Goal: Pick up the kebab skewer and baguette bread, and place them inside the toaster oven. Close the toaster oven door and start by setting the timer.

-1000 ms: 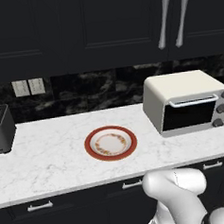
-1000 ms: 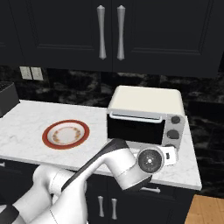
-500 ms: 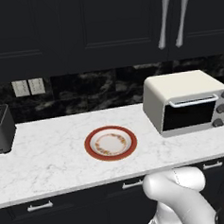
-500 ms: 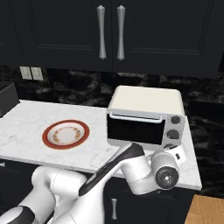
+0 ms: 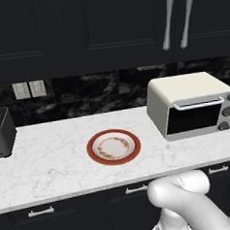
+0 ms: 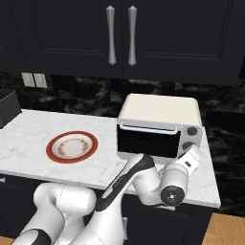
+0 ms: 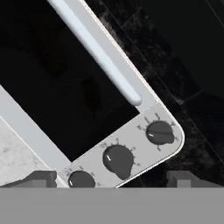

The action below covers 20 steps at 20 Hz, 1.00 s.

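**White arm held low before the closed toaster oven**

White arm links are seen at the near edge of the counter, with the hand raised toward the right end of the toaster oven (image 6: 159,130). In the hand view the gripper (image 7: 111,177) is shown with its two dark finger tips spread wide, one at each side of the lower frame, and nothing is held between them. Just beyond the tips, three dark knobs (image 7: 118,160) are set in a slanted row on the pale control panel. Beside them, the toaster oven door (image 7: 57,83) is seen shut, its dark glass framed in pale trim and its silver bar handle (image 7: 98,50) running along one edge.

On the marble counter (image 5: 47,160), a red-rimmed plate (image 5: 113,146) is placed well to the left of the oven, with only a patterned centre visible on it. At the far left of the counter, a dark grey slot toaster (image 5: 1,132) is stood against the edge of the left base view. Behind the counter, a black veined backsplash with pale wall outlets (image 5: 29,89) is seen, and dark upper cabinets with long silver handles (image 6: 120,35) are mounted above the oven.
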{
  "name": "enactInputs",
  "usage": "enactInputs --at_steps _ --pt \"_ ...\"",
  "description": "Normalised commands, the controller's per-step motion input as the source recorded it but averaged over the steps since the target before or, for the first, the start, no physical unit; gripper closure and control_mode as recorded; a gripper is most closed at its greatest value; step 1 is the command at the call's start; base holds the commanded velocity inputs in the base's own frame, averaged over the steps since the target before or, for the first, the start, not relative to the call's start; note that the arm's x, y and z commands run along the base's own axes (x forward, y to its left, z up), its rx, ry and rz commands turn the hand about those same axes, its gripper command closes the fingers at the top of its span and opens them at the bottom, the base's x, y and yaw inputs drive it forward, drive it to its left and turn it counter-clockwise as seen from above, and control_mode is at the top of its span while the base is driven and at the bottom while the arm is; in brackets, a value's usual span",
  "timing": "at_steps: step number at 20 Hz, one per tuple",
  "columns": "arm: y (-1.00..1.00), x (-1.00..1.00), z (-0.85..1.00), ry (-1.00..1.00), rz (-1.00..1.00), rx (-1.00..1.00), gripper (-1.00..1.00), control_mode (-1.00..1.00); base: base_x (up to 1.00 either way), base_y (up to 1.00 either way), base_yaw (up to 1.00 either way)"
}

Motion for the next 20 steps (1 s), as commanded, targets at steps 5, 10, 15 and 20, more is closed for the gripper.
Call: enactInputs --at_steps 5,10,15,20 --pt "-0.25 0.47 0.00 0.01 0.01 -0.12 -1.00 -1.00 0.00 0.00 0.00" --pt "-0.40 0.16 0.00 0.05 0.09 0.00 -1.00 -1.00 0.00 0.00 0.00" --pt "-0.27 0.23 0.00 0.01 0.09 0.00 -1.00 -1.00 0.00 0.00 0.00" --pt "-0.01 0.39 -0.17 0.00 0.04 0.00 -1.00 -1.00 0.00 0.00 0.00"
